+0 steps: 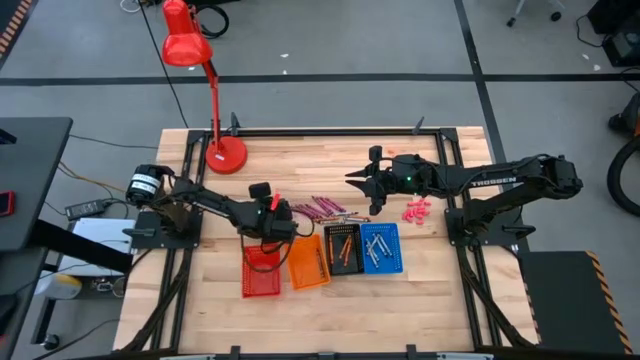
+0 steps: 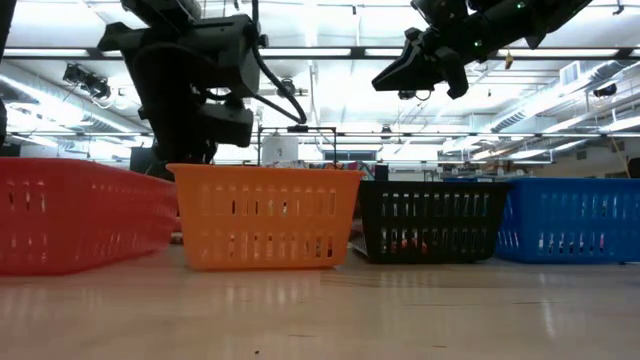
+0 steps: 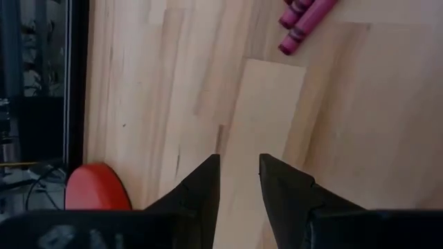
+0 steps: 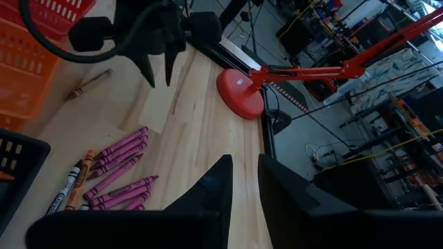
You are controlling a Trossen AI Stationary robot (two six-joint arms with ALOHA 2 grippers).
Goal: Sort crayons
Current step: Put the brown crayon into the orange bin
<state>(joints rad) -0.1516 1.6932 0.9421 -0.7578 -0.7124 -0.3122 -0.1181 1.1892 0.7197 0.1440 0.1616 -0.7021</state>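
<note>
Left pincer (image 3: 239, 169) hovers over bare tabletop (image 1: 420, 290) just behind the red basket (image 1: 261, 273), jaws parted by a narrow gap, nothing in them. Right pincer (image 4: 243, 176) hangs higher, over the tabletop behind the black basket (image 1: 343, 249), jaws likewise a little apart and empty

Crayons (image 1: 322, 208): loose cluster lying flat between the two pincers, behind the basket row. Mostly magenta-purple ones (image 4: 123, 149) side by side and touching, some orange (image 4: 86, 160) and grey (image 4: 66, 187) at the edge near the black basket. One brownish crayon (image 4: 88, 82) lies apart, closer to the left pincer and the orange basket (image 1: 309, 261). A few already sit in the black basket and the blue basket (image 1: 381, 247). Pink bits (image 1: 416, 210) near the right arm, can't tell what they are. Red lamp (image 1: 226, 153) at the back, clear of the work

Handling, my read: light, stiff, paper-wrapped so decent friction, but round, so they'll roll if nudged, and wax can snap under a hard squeeze. Take one mid-length, jaws across the axis. The packed magenta ones leave no finger room; start with an outlier like the brown one or an edge crayon
</note>
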